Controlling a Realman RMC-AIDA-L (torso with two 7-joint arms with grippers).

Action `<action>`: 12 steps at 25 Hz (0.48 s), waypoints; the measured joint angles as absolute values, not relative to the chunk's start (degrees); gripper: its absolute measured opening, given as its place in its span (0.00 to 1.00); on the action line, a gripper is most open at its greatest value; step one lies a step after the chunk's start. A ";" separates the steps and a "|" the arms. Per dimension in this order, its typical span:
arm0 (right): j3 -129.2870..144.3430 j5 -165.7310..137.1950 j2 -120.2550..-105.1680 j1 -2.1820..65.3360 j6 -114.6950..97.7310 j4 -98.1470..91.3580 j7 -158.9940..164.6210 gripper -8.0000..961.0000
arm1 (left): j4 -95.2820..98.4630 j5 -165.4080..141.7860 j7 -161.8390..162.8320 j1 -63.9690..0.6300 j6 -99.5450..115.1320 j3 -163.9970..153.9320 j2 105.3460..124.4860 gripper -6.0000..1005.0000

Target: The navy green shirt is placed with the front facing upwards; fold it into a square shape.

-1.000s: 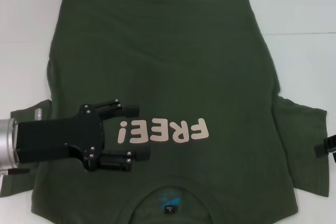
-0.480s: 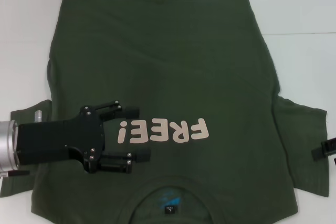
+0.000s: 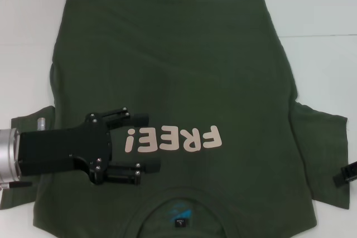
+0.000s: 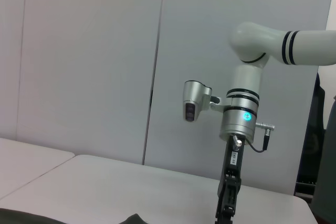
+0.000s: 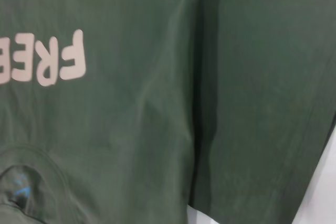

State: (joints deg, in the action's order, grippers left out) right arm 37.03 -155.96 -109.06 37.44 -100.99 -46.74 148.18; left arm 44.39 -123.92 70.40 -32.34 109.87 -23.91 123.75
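The left gripper hovers over the navy green shirt, fingers spread wide and holding nothing — the shirt's left sleeve lies beneath its wrist. Just beyond its fingertips sits the pale pink FREE! lettering, with the collar label near that. The shirt lies flat, front up, on the white table. Past the right sleeve, the right gripper shows only as a dark tip — whether its fingers are apart cannot be told.

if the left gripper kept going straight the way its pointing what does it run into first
Can't say whether it would run into anything on the shirt or pass over it; off in that direction is the pink FREE! lettering on the navy green shirt: the open left gripper points that way. Its height above the cloth is unclear.
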 joint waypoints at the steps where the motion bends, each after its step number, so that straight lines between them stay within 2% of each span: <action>1: 37.70 -155.97 -109.15 37.54 -100.86 -46.74 148.37 0.89 | 44.39 -123.93 70.39 -32.34 109.87 -23.91 123.75 0.92; 12: 41.05 -159.51 -110.89 39.09 -98.95 -46.74 150.25 0.89 | 44.39 -123.93 70.40 -32.51 109.78 -23.90 123.75 0.92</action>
State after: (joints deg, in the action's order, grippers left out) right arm 41.05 -159.51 -110.89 39.09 -98.95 -46.74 150.25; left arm 44.39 -123.93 70.40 -32.51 109.78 -23.90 123.75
